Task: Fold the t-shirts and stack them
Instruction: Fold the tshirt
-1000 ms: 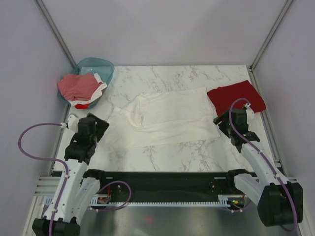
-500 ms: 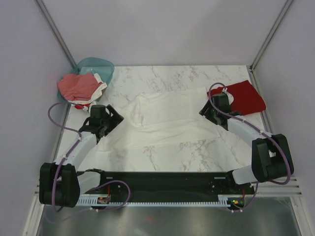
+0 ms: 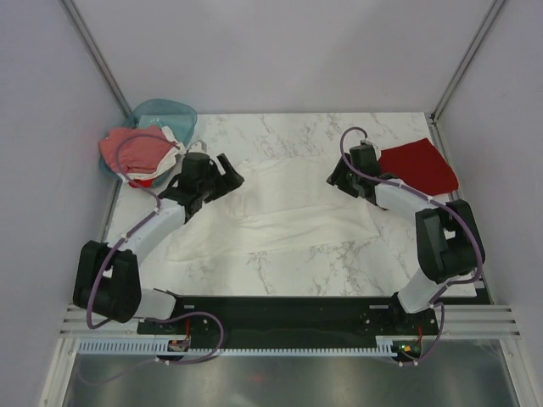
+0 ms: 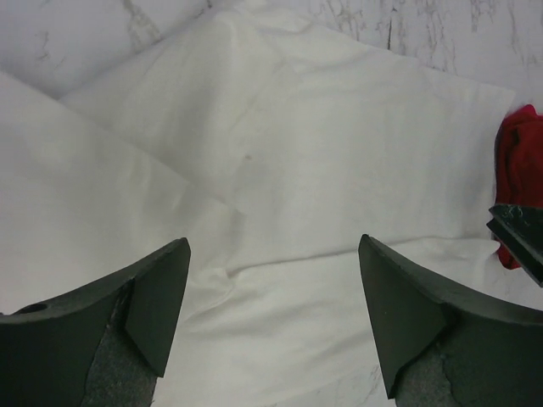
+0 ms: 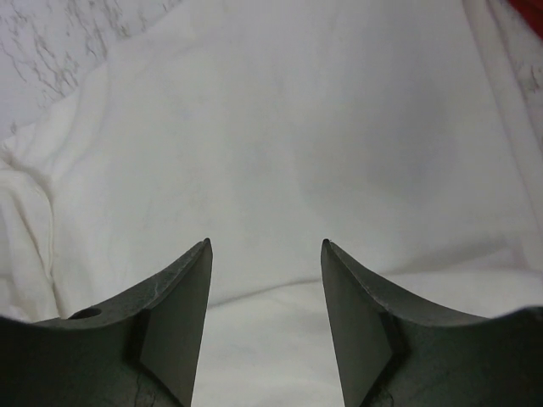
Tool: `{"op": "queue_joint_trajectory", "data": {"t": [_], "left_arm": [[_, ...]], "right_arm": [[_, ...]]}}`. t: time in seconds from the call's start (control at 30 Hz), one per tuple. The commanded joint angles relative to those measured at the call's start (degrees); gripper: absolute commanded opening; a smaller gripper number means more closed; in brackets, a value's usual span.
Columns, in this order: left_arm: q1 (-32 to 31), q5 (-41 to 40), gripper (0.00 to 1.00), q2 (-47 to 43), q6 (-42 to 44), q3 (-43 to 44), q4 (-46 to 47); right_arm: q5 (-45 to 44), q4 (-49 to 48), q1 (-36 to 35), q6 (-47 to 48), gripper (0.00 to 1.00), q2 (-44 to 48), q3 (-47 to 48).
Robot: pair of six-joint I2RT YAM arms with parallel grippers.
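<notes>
A large white t-shirt (image 3: 280, 208) lies partly folded across the middle of the marble table; its print does not show. It fills the left wrist view (image 4: 280, 170) and the right wrist view (image 5: 280, 144). My left gripper (image 3: 227, 176) is open over the shirt's far left corner, holding nothing. My right gripper (image 3: 337, 180) is open over the shirt's far right corner, empty. A folded dark red t-shirt (image 3: 417, 166) lies at the far right, and its edge shows in the left wrist view (image 4: 517, 182). Pinkish-red and white t-shirts (image 3: 140, 151) are piled in the basket.
A teal translucent plastic basket (image 3: 174, 113) stands at the far left corner. Grey walls close in the table on three sides. Bare marble (image 3: 305, 263) lies between the white shirt and the arm bases.
Both arms have reached from the shirt's near corners toward the far side. The left gripper now sits at the far left corner, the right gripper at the far right corner.
</notes>
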State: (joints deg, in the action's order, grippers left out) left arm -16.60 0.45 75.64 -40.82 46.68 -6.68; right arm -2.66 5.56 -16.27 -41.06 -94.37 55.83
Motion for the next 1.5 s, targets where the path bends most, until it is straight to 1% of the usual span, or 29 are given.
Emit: {"op": "queue_joint_trajectory", "data": {"t": [0.0,0.03,0.1,0.17,0.2,0.27,0.3,0.33,0.37,0.4,0.43,0.47,0.5,0.57,0.6,0.8,0.87,0.97,1.1,1.17,1.2,1.23,1.27,1.3,1.47], "left_arm": [[-2.9,-3.6,0.88,7.2,7.1,10.8,1.2],[-3.3,-3.0,0.88,11.0,7.9,12.7,0.4],[-4.0,-1.5,1.00,14.7,10.8,17.6,0.2],[-4.8,-1.6,1.00,18.7,14.9,20.4,-0.1],[-5.5,-3.5,1.00,20.0,16.1,23.0,-0.4],[-6.6,-5.3,0.96,25.1,17.9,26.2,-3.0],[-7.0,-6.3,0.92,27.6,19.3,30.2,-4.5],[-7.0,-7.0,0.85,29.5,19.3,32.6,-6.1],[-7.1,-7.1,0.79,33.7,19.6,35.0,-9.2],[-7.7,-8.7,0.76,35.4,19.8,39.4,-10.4],[-8.1,-10.1,0.72,36.9,20.1,41.5,-11.5],[-8.4,-11.2,0.67,40.2,21.1,45.4,-14.3],[-9.1,-13.2,0.65,41.6,21.8,47.3,-15.7],[-9.5,-15.2,0.63,44.4,22.7,52.2,-20.5],[-9.6,-15.9,0.63,46.4,23.1,53.2,-21.4],[-9.9,-18.3,0.64,50.2,24.7,56.2,-24.2],[-9.9,-18.8,0.60,51.9,24.9,57.9,-25.3],[-10.0,-18.7,0.58,53.5,25.2,58.9,-26.1],[-10.0,-19.1,0.57,55.6,25.6,60.6,-27.0],[-9.9,-19.3,0.51,56.6,25.9,62.0,-27.8],[-9.9,-19.3,0.47,56.9,26.1,62.3,-27.9],[-9.9,-19.3,0.33,57.1,26.1,62.7,-28.2],[-9.9,-20.1,0.25,56.9,26.0,63.2,-28.7],[-9.9,-20.7,0.14,56.6,25.9,63.2,-28.9],[-10.6,-25.2,0.10,52.3,24.8,61.1,-28.8]], "right_arm": [[-1.0,-1.6,0.1,1.0,0.62,-2.7,6.7],[-1.4,-0.5,0.2,1.1,0.62,-4.4,8.0],[-2.1,0.6,0.2,2.2,0.63,-6.0,11.5],[-2.6,0.4,0.2,3.2,0.64,-7.4,12.5],[-3.2,0.1,0.3,3.0,0.64,-7.8,12.8],[-4.0,-2.0,0.3,2.8,0.65,-8.8,12.7],[-4.3,-2.6,0.3,2.7,0.65,-9.4,13.4],[-4.8,-2.9,0.2,2.7,0.65,-11.2,14.2],[-5.1,-2.6,0.2,2.7,0.65,-12.1,15.1],[-5.3,-2.2,0.2,2.7,0.65,-13.9,16.9],[-5.3,-1.6,0.2,2.7,0.64,-14.6,17.7],[-4.9,-1.5,0.2,2.7,0.64,-15.1,18.6],[-4.8,-1.3,0.4,2.7,0.64,-15.6,18.9],[-5.4,-1.1,0.5,2.7,0.64,-15.6,18.8],[-5.5,-1.1,0.6,2.7,0.64,-15.4,18.8],[-5.0,-1.1,0.8,2.3,0.64,-14.7,18.2],[-4.9,-1.0,1.0,2.2,0.64,-14.5,17.8],[-4.4,-1.1,1.2,1.9,0.64,-14.4,17.6],[-3.8,-1.2,1.8,1.5,0.64,-13.9,16.9],[-3.6,-1.1,1.9,1.4,0.64,-13.7,16.7],[-3.6,-1.3,1.9,1.4,0.64,-13.7,16.7],[-3.8,-1.3,2.0,1.3,0.64,-13.6,16.8],[-3.7,-1.3,2.1,1.3,0.64,-13.7,16.7],[-3.7,-1.3,2.2,1.3,0.64,-13.7,16.6],[-3.8,-1.3,2.6,1.2,0.64,-14.1,16.6]]}}
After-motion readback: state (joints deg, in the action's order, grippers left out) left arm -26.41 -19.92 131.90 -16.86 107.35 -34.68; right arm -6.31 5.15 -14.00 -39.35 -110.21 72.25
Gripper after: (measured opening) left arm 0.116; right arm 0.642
